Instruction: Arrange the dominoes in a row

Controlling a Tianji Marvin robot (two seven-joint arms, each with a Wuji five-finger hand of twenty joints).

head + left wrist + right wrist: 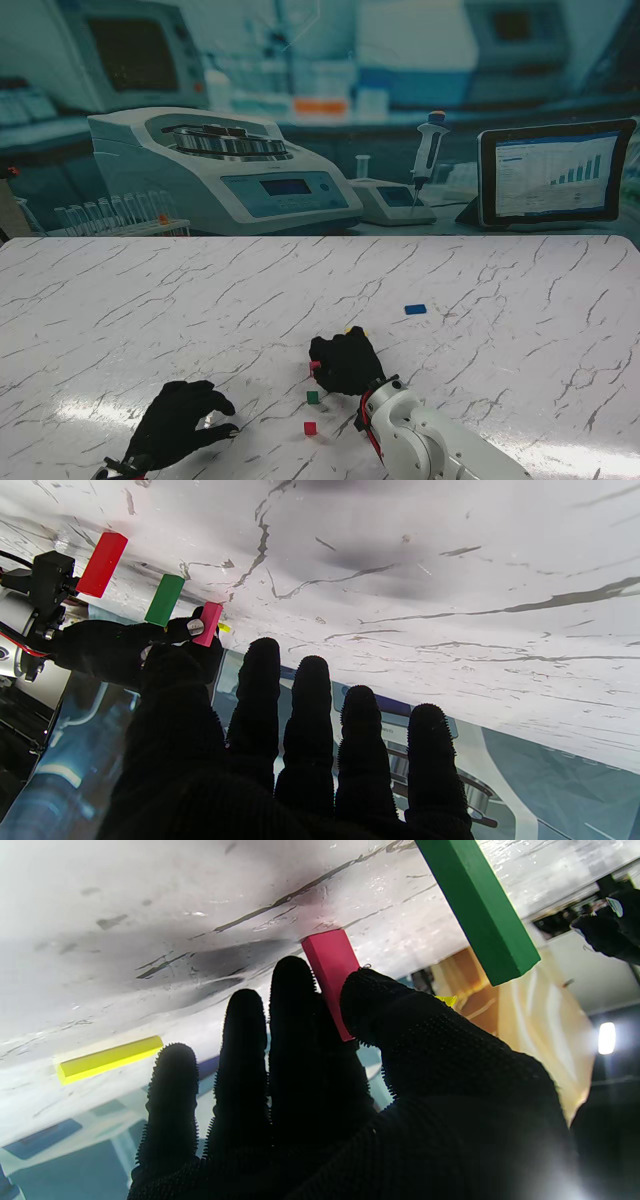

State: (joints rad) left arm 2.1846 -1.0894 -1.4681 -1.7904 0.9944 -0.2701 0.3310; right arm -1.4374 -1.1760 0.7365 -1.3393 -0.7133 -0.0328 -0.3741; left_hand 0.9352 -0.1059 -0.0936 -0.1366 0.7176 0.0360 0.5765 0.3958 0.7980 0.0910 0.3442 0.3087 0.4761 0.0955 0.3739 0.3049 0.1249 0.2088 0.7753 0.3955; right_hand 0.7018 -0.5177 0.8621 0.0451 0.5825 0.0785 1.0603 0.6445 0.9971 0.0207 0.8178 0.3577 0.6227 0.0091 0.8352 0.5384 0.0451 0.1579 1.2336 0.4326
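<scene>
1. Right now the black-gloved right hand [345, 362] sits near the middle of the white marble-patterned table [520, 330], thumb and fingers [292, 990] pinched on a small pink-red rectangular domino [330, 970] that stands upright on the surface, long axis vertical.
2. Nearer to me stand a green rectangular domino [313, 397] and a red rectangular domino [310, 428], both upright, forming a line with the held one.
3. A yellow rectangular domino [107, 1058] lies flat beyond the fingers; a blue rectangular domino [415, 309] lies flat farther off to the right.
4. The black-gloved left hand [180, 420] rests apart at the near left, fingers spread, holding nothing.
</scene>
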